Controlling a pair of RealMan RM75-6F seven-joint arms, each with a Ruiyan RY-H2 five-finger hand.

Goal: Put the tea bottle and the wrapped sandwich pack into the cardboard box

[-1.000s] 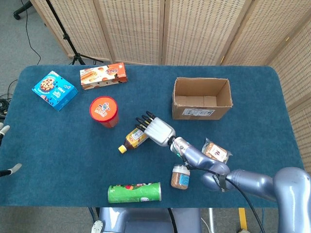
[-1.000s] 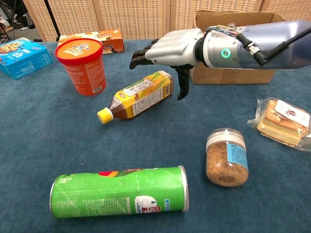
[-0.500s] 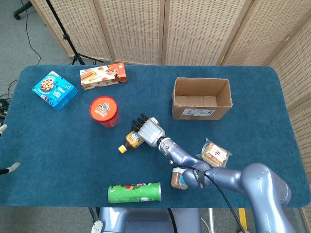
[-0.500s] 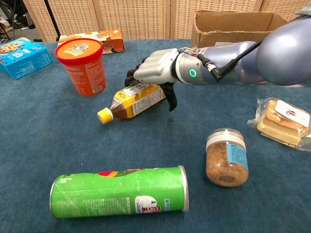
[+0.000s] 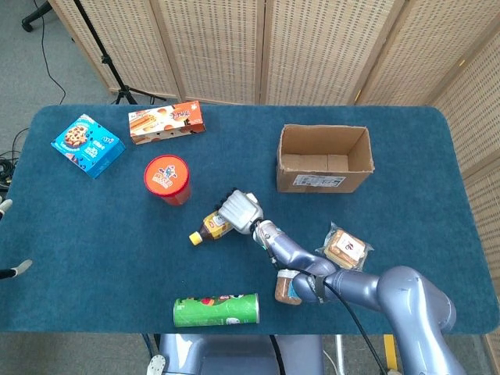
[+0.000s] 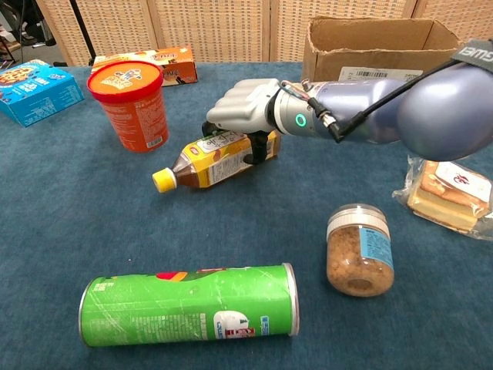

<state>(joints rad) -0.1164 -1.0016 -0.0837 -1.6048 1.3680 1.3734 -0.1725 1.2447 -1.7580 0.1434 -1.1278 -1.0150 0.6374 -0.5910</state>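
Observation:
The tea bottle [image 5: 211,227] [image 6: 208,159] lies on its side mid-table, yellow cap toward the left. My right hand [image 5: 241,211] [image 6: 245,108] is down on its thick end and grips it, fingers wrapped over the label. To the right, the wrapped sandwich pack [image 5: 346,247] [image 6: 451,194] lies flat on the blue cloth, untouched. Behind it stands the cardboard box [image 5: 322,181] [image 6: 370,62] with its top open and nothing showing inside. Only fingertips of my left hand [image 5: 8,234] show at the head view's left edge, spread apart with nothing in them.
A spread jar [image 5: 289,287] [image 6: 360,250] lies under my right forearm. A green chip can [image 5: 216,309] [image 6: 189,304] lies near the front edge. A red cup [image 5: 167,179] [image 6: 131,104], an orange carton [image 5: 166,122] and a blue cookie box [image 5: 87,145] sit at the left.
My right hand came down and leftward from above the bottle, and its fingers closed around the bottle. The bottle turned slightly.

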